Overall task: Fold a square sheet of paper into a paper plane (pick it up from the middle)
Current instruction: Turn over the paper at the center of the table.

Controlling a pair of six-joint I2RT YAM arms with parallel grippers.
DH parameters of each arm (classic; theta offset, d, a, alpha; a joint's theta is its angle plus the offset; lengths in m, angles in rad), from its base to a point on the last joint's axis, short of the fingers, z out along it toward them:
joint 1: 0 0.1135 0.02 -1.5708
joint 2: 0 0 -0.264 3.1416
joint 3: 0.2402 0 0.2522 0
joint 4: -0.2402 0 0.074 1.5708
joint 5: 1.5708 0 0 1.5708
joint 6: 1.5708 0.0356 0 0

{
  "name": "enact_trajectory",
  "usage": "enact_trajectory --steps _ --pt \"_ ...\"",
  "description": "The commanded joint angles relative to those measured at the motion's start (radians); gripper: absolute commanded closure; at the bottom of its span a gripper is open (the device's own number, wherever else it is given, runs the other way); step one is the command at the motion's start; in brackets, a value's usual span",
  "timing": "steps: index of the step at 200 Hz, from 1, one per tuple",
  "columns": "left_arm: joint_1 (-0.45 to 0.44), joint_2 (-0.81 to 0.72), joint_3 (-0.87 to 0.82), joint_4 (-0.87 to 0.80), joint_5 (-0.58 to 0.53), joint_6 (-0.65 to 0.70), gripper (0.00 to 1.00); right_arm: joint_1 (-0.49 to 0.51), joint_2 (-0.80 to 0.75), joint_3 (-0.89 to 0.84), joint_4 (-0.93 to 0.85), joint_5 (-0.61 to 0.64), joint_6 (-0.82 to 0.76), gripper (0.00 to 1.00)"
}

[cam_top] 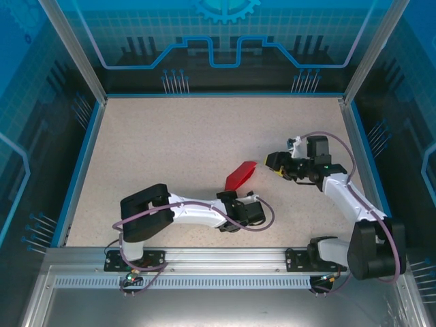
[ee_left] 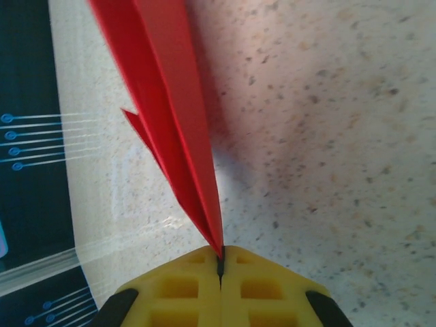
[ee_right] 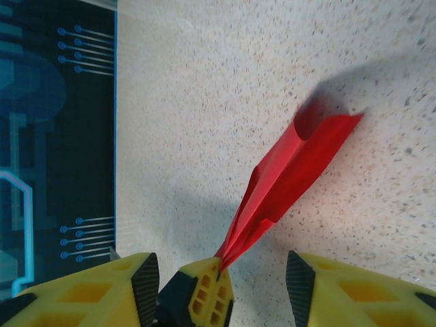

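**Left hand pinches the plane's end, right hand waits open beside it**

Both arms are mounted at the near edge of the speckled table (cam_top: pixel 170 136). The left arm (cam_top: pixel 197 211) lies low along that edge and reaches rightward toward the middle. The right arm (cam_top: pixel 347 197) rises from its base and turns back to the left, so the two hands meet around the same spot.

The left hand (cam_top: pixel 234 197) is clamped tight, its yellow tips pressed together on one narrow end of the paper plane (cam_top: pixel 240 175). The right hand (cam_top: pixel 275 162) has its fingers spread with nothing gripped. It is near the paper plane but apart from it.

The paper plane is a slim red dart. Its long axis runs from the left hand's pinch away from the bases and slightly right, so its free end lies just left of the right hand. From the right wrist it stretches ahead and to the right, casting a shadow on the table, so it appears lifted rather than lying flat. For the right hand to take hold, I judge it would need a short move left, closing across the dart's narrow width.
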Motion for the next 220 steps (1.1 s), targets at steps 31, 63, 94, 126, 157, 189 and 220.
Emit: enact_trajectory --steps 31,63,94,126,157,189,220 --pt "-0.01 0.025 -0.002 0.039 0.101 0.062 0.96 0.074 0.103 0.044 0.085 -0.012 0.021 0.48" --pt "-0.012 0.044 0.026 0.044 0.147 0.094 0.94 0.1 0.156 0.058 0.11 -0.016 0.018 0.5" --pt "-0.013 0.091 0.054 0.036 0.155 0.118 0.91 0.115 0.198 0.076 0.125 -0.034 0.013 0.51" --pt "-0.012 0.093 0.065 0.03 0.168 0.137 0.8 0.14 0.258 0.1 0.128 -0.047 0.001 0.53" --pt "-0.013 0.056 0.076 0.026 0.226 0.121 0.61 0.175 0.32 0.137 0.07 -0.007 -0.049 0.56" --pt "-0.006 -0.044 0.055 0.037 0.325 0.095 0.43 0.186 0.349 0.14 0.019 0.046 -0.089 0.63" --pt "0.005 -0.111 0.081 -0.012 0.427 0.04 0.34 0.198 0.365 0.131 -0.023 0.092 -0.125 0.67"
